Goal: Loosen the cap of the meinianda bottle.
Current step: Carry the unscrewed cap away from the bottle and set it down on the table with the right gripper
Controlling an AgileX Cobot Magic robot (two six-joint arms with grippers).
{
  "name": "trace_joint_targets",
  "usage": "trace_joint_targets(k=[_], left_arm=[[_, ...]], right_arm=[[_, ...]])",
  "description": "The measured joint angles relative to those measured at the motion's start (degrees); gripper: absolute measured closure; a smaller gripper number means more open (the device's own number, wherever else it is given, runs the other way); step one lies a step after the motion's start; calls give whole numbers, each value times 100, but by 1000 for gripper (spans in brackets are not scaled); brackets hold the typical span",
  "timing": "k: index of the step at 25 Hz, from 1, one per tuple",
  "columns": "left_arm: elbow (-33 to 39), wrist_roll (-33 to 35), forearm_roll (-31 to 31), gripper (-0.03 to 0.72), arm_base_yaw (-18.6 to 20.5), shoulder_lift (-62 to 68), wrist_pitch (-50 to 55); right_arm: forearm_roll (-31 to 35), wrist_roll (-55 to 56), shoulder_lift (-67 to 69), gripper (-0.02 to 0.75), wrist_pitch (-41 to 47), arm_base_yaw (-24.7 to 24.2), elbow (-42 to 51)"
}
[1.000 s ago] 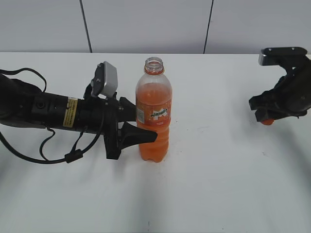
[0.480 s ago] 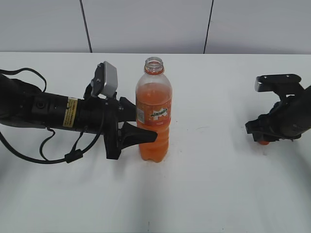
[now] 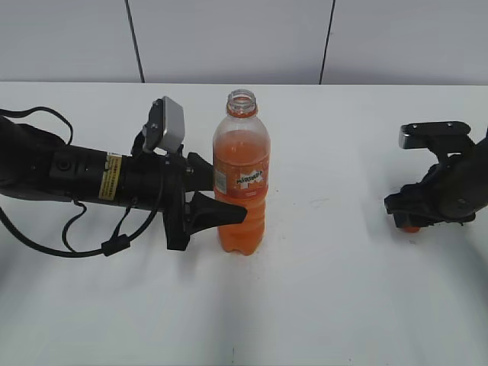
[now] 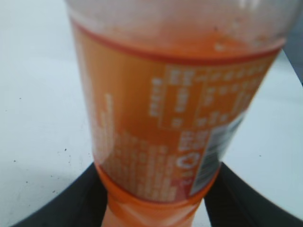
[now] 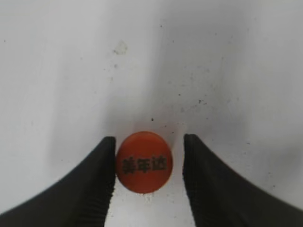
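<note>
The meinianda bottle [image 3: 242,145] stands upright mid-table with an open, capless neck. It fills the left wrist view [image 4: 165,118]. My left gripper [image 3: 217,194] is shut on its lower body, with a black finger on each side [image 4: 154,205]. The orange cap [image 3: 412,226] lies on the table at the far right. In the right wrist view the cap [image 5: 144,162] sits top up between the fingers of my right gripper [image 5: 149,142]. It touches the left finger, and a gap shows at the right finger. My right gripper [image 3: 415,217] is low over the table and open.
The white table [image 3: 328,305] carries only the bottle and the cap. The left arm with its cables [image 3: 76,183] lies low across the left half. A grey panelled wall [image 3: 229,38] stands behind the table's far edge.
My right gripper has come down from above to the table at the far right, carrying the cap with it. The left gripper and the bottle have not moved.
</note>
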Motion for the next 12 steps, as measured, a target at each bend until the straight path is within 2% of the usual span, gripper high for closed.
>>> trace_joint_targets(k=[1, 4, 5, 7, 12], left_arm=[[0, 0, 0, 310, 0, 0, 0], [0, 0, 0, 310, 0, 0, 0], [0, 0, 0, 310, 0, 0, 0], [0, 0, 0, 310, 0, 0, 0], [0, 0, 5, 296, 0, 0, 0]], right_arm=[[0, 0, 0, 371, 18, 0, 0], [0, 0, 0, 176, 31, 0, 0], [0, 0, 0, 139, 33, 0, 0], [0, -6, 0, 106, 44, 0, 0], [0, -6, 0, 111, 49, 0, 0]])
